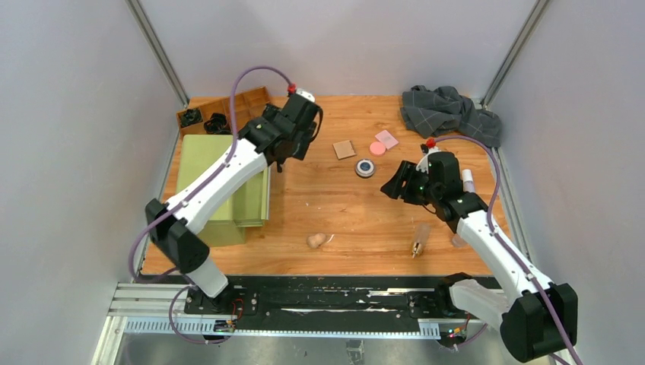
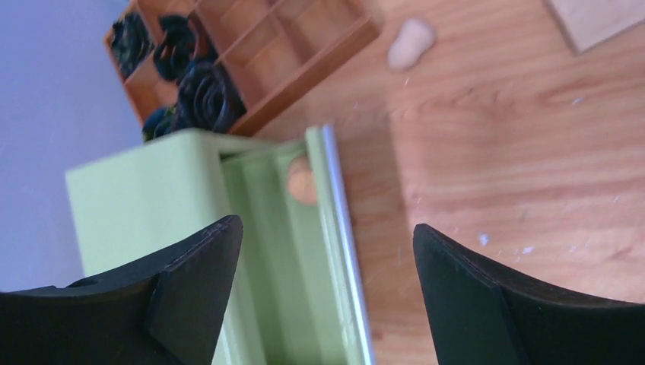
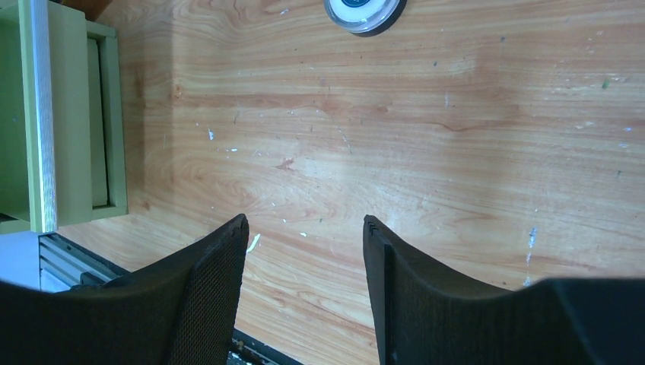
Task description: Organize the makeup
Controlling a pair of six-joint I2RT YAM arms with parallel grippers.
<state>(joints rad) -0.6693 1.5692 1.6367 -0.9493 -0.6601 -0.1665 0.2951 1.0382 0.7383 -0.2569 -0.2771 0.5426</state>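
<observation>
Round compact [image 3: 363, 11], half beyond right wrist view's edge.

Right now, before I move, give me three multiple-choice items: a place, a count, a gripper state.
1. Where on the table is the round compact? A near edge; B the middle, by the pink disc; C far left corner.
2. How many square pads lie there? A one; B two; C four.
3. The right gripper is: A open, empty; B shut on an item; C shut, empty.
Key: B, the top view shows it just nearer than the disc. B, one tan square pad, one pink square pad. A, its wrist view shows fingers apart over bare wood.
</observation>
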